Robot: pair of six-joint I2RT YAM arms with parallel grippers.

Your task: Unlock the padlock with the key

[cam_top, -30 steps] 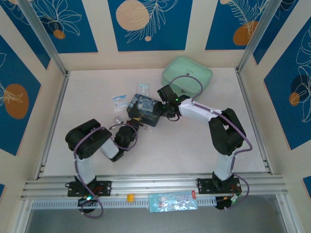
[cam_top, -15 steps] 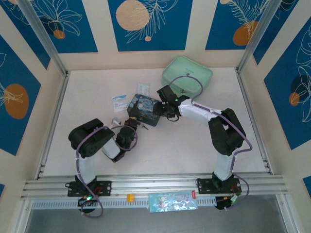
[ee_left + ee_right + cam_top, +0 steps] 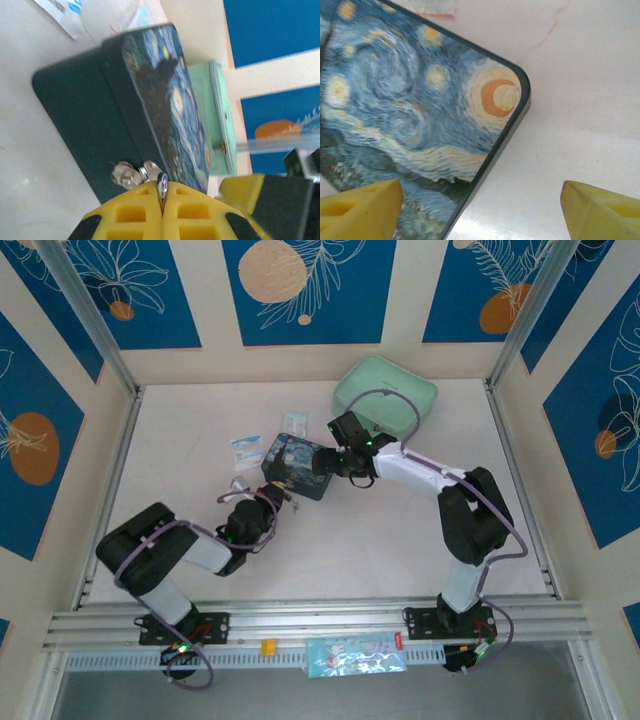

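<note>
Where the overhead camera looks down on the white tabletop (image 3: pixel 400 540), my left gripper (image 3: pixel 278 502) lies low at the near side of the dark blue swirl-painted rectangular tin box (image 3: pixel 295 465). My right gripper (image 3: pixel 328 462) sits at the tin's right end. A pale mint-green rounded case (image 3: pixel 385 395) lies behind the tin. A small blue-and-white flat packet (image 3: pixel 245 450) lies to the tin's left, and a second packet (image 3: pixel 295 422) lies just behind it.

On my left wrist camera, the yellow fingers (image 3: pixel 130 220) of my left gripper (image 3: pixel 162 197) are pressed together, clamped on the thin silvery metal key bunch (image 3: pixel 145 171). The tin's (image 3: pixel 150 90) metal clasp sits on its dark side wall. Whether any of that metal is the padlock, I cannot tell.

On my right wrist camera, the yellow fingers (image 3: pixel 360 210) of my right gripper (image 3: pixel 480 205) stand wide apart, holding nothing. A corner of the tin's (image 3: pixel 410 100) painted lid reaches between them.
</note>
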